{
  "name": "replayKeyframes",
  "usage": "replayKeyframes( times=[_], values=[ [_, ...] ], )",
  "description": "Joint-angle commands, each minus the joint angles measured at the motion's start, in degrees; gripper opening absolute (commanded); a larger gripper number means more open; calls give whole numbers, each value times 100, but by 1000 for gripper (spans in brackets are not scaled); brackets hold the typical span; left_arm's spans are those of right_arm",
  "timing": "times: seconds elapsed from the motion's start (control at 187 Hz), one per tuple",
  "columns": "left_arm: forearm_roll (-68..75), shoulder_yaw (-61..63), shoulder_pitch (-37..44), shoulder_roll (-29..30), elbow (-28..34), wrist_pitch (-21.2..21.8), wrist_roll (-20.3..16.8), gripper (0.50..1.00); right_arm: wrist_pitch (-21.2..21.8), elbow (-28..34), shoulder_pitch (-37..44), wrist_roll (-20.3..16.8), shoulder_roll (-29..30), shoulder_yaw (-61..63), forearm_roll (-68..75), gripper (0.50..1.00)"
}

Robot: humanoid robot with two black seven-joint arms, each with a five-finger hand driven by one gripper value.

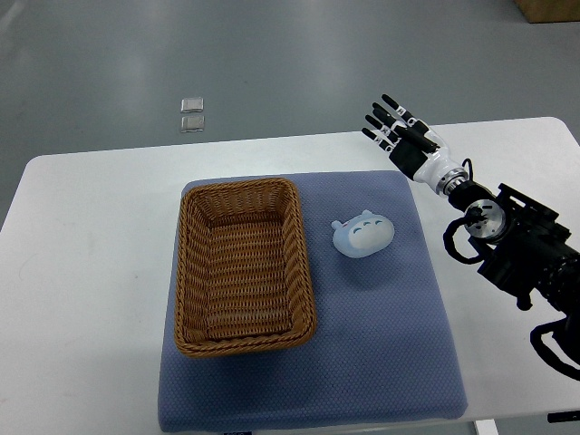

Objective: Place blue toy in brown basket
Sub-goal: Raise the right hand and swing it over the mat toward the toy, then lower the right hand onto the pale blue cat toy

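Observation:
A pale blue toy [362, 233] with small ears and a drawn face lies on the blue mat [381, 344], just right of the brown wicker basket [188, 272]. Nothing is inside the basket. My right hand [391, 125] hovers near the table's far edge, up and to the right of the toy, fingers spread and holding nothing. Its arm [507, 240] comes in from the right edge. The left arm does not show.
The mat lies on a white table [82, 272] with rounded corners. Two small clear squares [192, 114] lie on the grey floor beyond the table. A brown box corner [548, 9] shows at the top right.

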Motion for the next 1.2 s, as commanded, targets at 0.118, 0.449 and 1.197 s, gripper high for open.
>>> replayKeyframes(
  times=[0.118, 0.449, 1.197],
  values=[
    [0, 8, 9, 0, -26, 1, -4, 1000, 0, 856, 565, -97, -633, -247, -2144, 919],
    [-9, 26, 44, 0, -70, -34, 5, 1000, -108, 4090, 1031, -308, -2312, -247, -6318, 919],
    [0, 26, 44, 0, -35, -25, 66, 1000, -1303, 5953, 749, -694, -3270, -1064, -8147, 915]
  ],
)
